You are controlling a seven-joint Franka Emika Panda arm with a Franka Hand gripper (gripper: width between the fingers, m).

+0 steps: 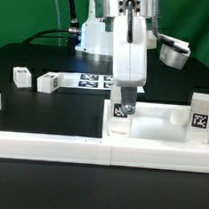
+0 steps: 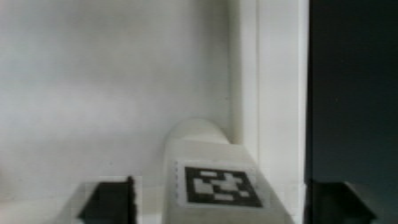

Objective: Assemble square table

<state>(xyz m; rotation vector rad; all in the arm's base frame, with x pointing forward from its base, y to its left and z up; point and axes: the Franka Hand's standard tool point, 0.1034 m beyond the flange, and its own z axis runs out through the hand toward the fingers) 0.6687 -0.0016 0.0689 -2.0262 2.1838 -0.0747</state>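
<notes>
Exterior view: the black table (image 1: 42,114) carries the large white plastic square tray-like top (image 1: 156,124) with a raised rim. It lies flat on the near side, toward the exterior view's right, just behind the long white border rail (image 1: 50,146) along the near edge.

The white arm comes straight down from the far centre. The gripper (image 1: 123,102) is over the top's corner on the exterior view's left. Right under it stands a small white tagged leg block (image 1: 121,112), upright, tag facing the camera, at the rim. I can't tell whether its base touches the top.

Three more small white leg blocks:
- Two loose ones (image 1: 21,76) (image 1: 46,83) are on the table at the exterior view's left, well apart from the top.
- One upright block (image 1: 200,116) is at the exterior view's right, on the top.

The marker board (image 1: 89,82) lies flat beyond them, near the white robot base (image 1: 97,37).

Wrist view: the leg block (image 2: 214,160) fills the centre with its rounded end away from the camera. Its black-and-white tag (image 2: 217,187) is sharp. The pale inner surface of the top (image 2: 89,80) is on one side, and the rim (image 2: 267,80) and then the black table (image 2: 356,100) are on the other.

One dark finger (image 2: 111,202) shows beside the block, with a pale gap between them. The other finger shows as a dark shape against the black table. The fingers bracket the block, but they're not clamped on it.
</notes>
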